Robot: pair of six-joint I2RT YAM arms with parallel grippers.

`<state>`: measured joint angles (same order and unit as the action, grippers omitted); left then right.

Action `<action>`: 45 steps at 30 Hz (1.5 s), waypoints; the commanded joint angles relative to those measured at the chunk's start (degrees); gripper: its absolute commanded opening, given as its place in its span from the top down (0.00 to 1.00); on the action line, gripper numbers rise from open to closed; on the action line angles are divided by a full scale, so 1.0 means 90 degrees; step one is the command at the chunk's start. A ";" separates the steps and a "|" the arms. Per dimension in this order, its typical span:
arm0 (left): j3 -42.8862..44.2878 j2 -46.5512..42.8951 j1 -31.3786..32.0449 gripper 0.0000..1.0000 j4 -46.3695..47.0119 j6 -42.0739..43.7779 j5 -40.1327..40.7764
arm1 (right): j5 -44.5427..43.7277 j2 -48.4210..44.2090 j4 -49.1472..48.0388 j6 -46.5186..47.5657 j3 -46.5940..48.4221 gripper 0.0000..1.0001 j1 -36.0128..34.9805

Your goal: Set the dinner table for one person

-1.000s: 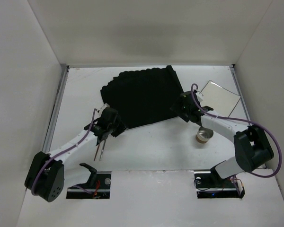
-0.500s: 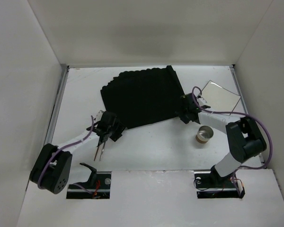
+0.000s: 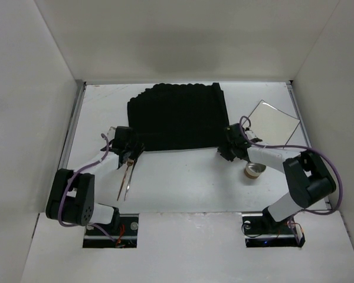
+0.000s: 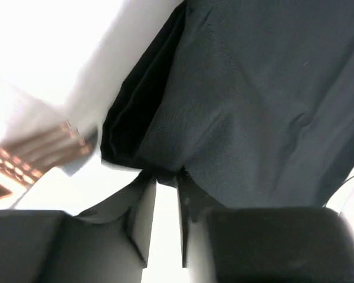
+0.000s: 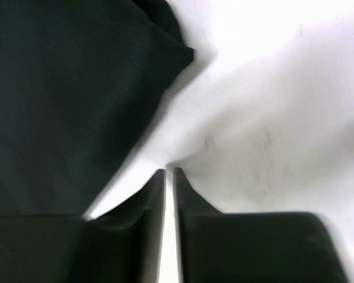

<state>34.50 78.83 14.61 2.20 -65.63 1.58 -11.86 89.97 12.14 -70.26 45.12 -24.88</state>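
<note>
Placemat [image 3: 177, 118] has swung round since the earlier frame: then skewed, it now lies with its near edge roughly parallel to the table's near edge. Both arms have shifted to that edge.

Left claw [image 3: 131, 154] sits at the near left corner. In the wrist view its fingers [image 4: 143, 203] are nearly together, pinching the tip of the cloth.

Right claw [image 3: 226, 155] is at the near right corner. Its fingers [image 5: 155, 194] are clenched to a thin slit over bare table, with the cloth just beside them and nothing gripped.

Table [image 3: 183, 183], white and walled, spans the whole view beneath everything.

Copper cutlery [image 3: 125, 183] lies near the left claw, a cup [image 3: 253, 170] near the right, and a grey square plate [image 3: 275, 121] at far right.
</note>
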 commanded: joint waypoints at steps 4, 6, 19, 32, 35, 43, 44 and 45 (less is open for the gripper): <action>0.0122 -0.0886 -0.0242 0.60 -0.0711 0.0446 0.0049 | 0.0019 -0.0866 -0.0265 0.0130 -0.0024 0.48 0.0055; 0.0044 -0.1150 -0.0155 0.53 -0.0936 0.0349 0.0019 | -0.0098 -0.0983 -0.0314 0.0218 -0.0014 0.41 0.0084; -0.0444 -0.1093 0.0139 0.39 -0.0479 -0.1546 0.0068 | -0.0147 -0.0193 -0.0392 -0.0367 0.0220 0.33 0.0690; -0.0718 -0.0380 -0.0281 0.38 0.0371 -0.1898 0.0107 | -0.0352 0.0657 -0.0968 -0.0943 0.0494 0.37 0.0700; -0.0748 -0.0409 -0.0349 0.39 0.0361 -0.1937 0.0214 | -0.0353 0.0832 -0.0988 -0.1012 0.0572 0.39 0.0709; -0.0553 -0.0048 -0.0506 0.48 0.0459 -0.1956 0.0498 | -0.0372 0.1028 -0.0988 -0.1012 0.0699 0.43 0.0739; -0.0543 0.0039 -0.0506 0.50 0.0517 -0.1976 0.0527 | -0.0372 0.1028 -0.0988 -0.1012 0.0699 0.43 0.0739; -0.0523 0.0118 -0.0506 0.50 0.0585 -0.2015 0.0556 | -0.0314 0.1183 -0.1026 -0.0992 0.0796 0.41 0.0748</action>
<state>28.93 77.52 10.37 6.63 -82.94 4.10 -13.93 97.86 2.48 -79.31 50.78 -18.44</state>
